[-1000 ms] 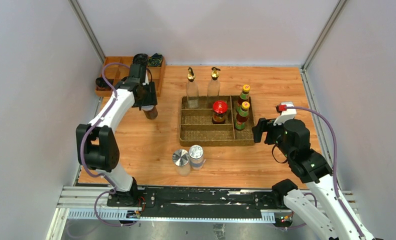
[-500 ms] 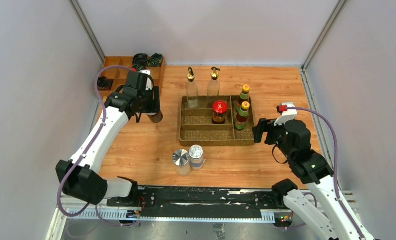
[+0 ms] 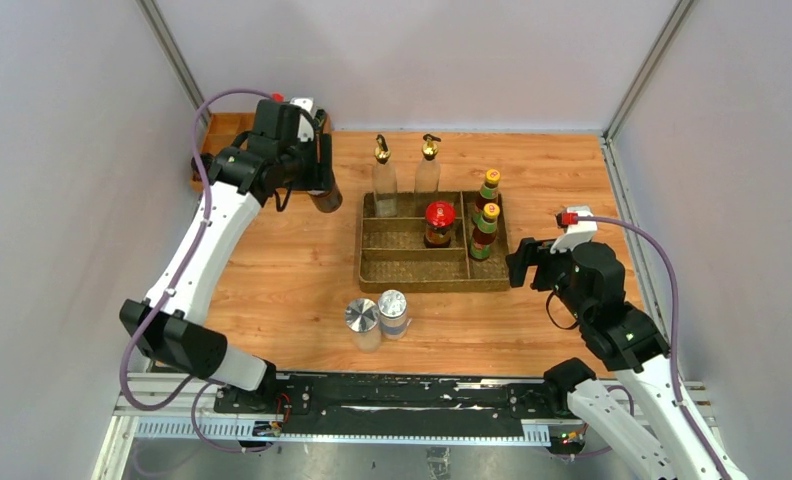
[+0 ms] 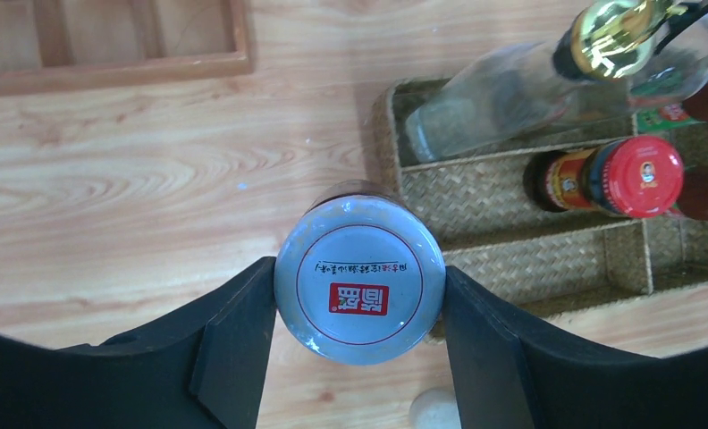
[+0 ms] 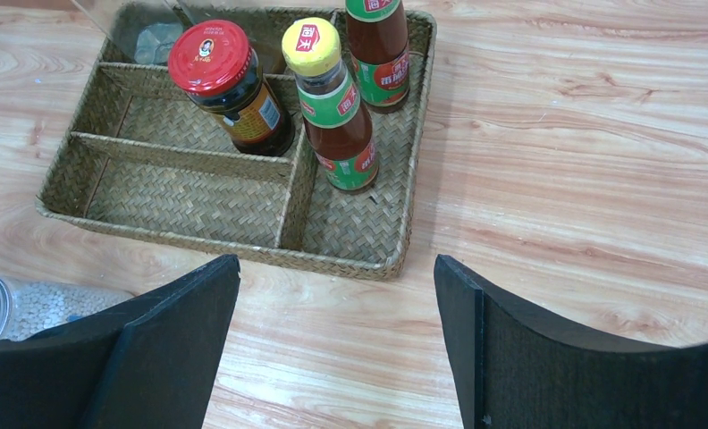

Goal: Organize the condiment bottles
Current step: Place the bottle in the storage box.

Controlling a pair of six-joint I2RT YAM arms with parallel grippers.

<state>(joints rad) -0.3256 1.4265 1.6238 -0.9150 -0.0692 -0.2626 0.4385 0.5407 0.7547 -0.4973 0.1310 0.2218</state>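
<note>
With the left pincer (image 4: 358, 308) clenched on the white-lidded jar (image 4: 359, 286) toward the far-left corner of the bench (image 3: 272, 270), just beside the tray (image 3: 412, 284), I'd keep it upright, clear the rim and lower into an empty compartment, while the right pincer (image 5: 337, 344) hangs released near the right edge.
</note>
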